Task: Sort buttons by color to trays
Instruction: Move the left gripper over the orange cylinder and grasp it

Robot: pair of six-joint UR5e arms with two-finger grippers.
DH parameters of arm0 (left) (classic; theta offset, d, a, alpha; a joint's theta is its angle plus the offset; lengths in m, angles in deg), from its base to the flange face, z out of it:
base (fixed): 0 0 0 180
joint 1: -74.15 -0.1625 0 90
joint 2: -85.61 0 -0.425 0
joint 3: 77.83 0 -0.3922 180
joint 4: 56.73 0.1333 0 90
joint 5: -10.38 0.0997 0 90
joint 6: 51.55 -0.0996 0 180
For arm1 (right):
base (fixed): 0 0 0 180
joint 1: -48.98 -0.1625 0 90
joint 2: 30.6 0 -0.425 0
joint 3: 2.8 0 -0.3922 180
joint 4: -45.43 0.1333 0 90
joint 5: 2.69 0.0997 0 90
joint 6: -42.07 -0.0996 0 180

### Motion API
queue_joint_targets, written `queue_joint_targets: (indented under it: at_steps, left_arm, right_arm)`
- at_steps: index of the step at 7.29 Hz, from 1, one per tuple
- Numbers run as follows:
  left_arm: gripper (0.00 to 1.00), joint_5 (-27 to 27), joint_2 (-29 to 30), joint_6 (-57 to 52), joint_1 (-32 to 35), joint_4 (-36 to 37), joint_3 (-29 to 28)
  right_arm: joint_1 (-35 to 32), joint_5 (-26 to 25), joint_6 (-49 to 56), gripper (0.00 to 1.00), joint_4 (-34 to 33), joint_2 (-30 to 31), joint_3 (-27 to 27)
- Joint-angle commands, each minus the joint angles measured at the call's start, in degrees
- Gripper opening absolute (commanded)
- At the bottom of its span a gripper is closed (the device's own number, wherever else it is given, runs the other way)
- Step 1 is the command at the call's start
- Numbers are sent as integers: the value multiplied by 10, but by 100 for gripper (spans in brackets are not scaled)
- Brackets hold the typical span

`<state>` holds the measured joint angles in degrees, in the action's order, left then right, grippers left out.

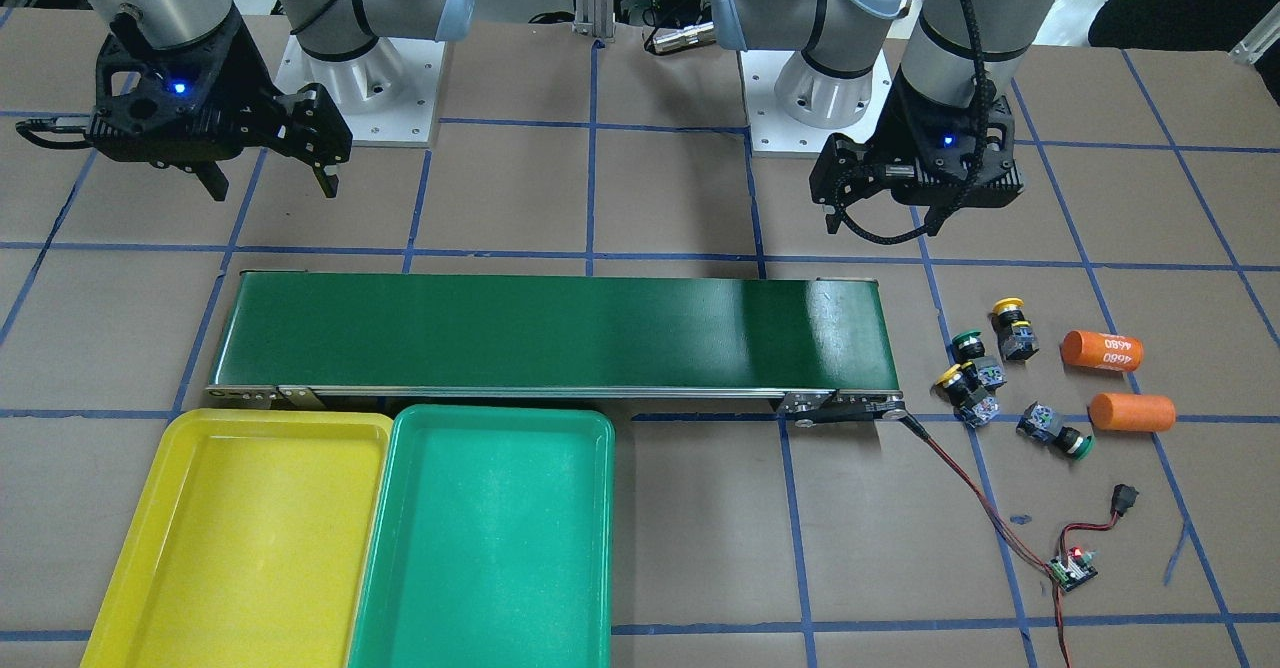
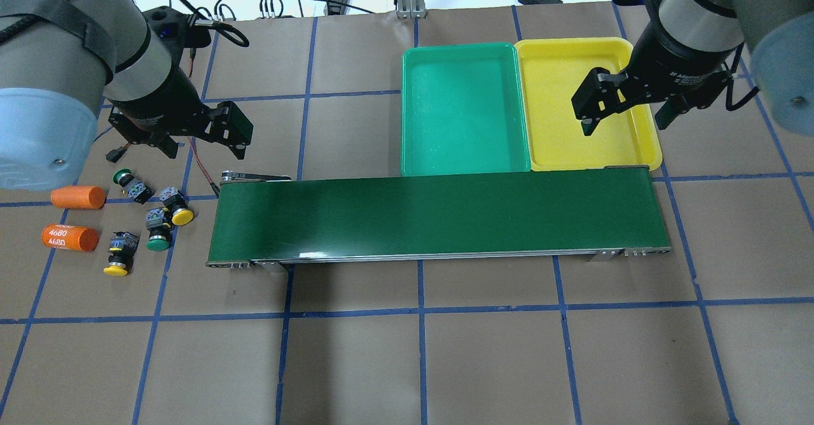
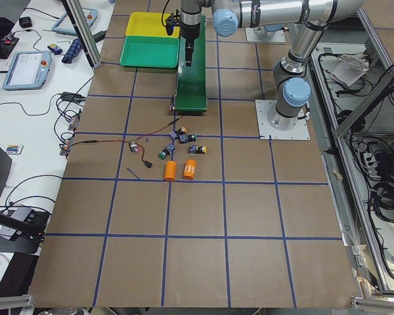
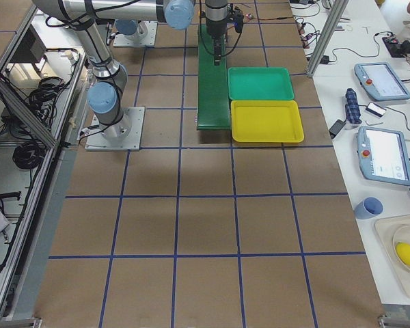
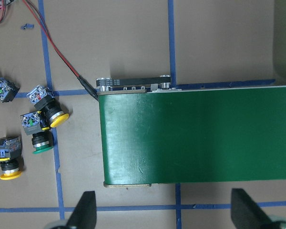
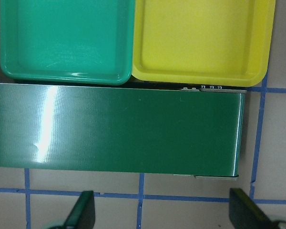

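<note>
Several buttons lie loose on the table off the conveyor's left end: a green-capped one (image 2: 122, 177), a yellow-capped one (image 2: 182, 216), a second green (image 2: 157, 243) and a second yellow (image 2: 116, 268). My left gripper (image 2: 203, 150) hangs open and empty above the table, just beyond them near the belt's corner. In the left wrist view the buttons (image 5: 42, 143) sit left of the open fingers (image 5: 83, 212). The green tray (image 2: 407, 113) and yellow tray (image 2: 645, 139) stand side by side beyond the belt, both bare. My right gripper (image 2: 624, 123) hovers open over bare table on the belt's near side.
A long dark green conveyor belt (image 2: 439, 218) spans the middle. Two orange cylinders (image 2: 77, 197), one marked 4680 (image 2: 70, 237), lie left of the buttons. A red and black wire runs from the belt's end to a small controller board (image 1: 1072, 568).
</note>
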<state>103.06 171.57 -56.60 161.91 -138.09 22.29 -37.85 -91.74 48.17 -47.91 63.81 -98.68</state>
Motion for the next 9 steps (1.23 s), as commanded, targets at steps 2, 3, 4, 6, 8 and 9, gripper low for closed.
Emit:
queue_joint_targets:
  at_steps: [2, 3, 4, 6, 8, 9]
  left_arm:
    - [100, 7, -11, -33, -1, -42, 2]
    - [100, 5, -5, -50, -15, -41, 2]
    - [100, 6, -5, -108, -57, -40, 0]
    - [100, -1, 9, -191, -178, -33, -4]
    - [100, 1, 38, -313, -265, 31, 2]
    - [100, 0, 66, -368, -302, 67, 2]
  right_arm:
    - [0, 0, 0, 100, -3, -5, 0]
    - [0, 0, 0, 100, -3, -5, 0]
    - [0, 0, 0, 100, -3, -5, 0]
    - [0, 0, 0, 100, -4, -5, 0]
    - [0, 0, 1, 100, -4, -6, 0]
    - [0, 0, 1, 100, -4, -6, 0]
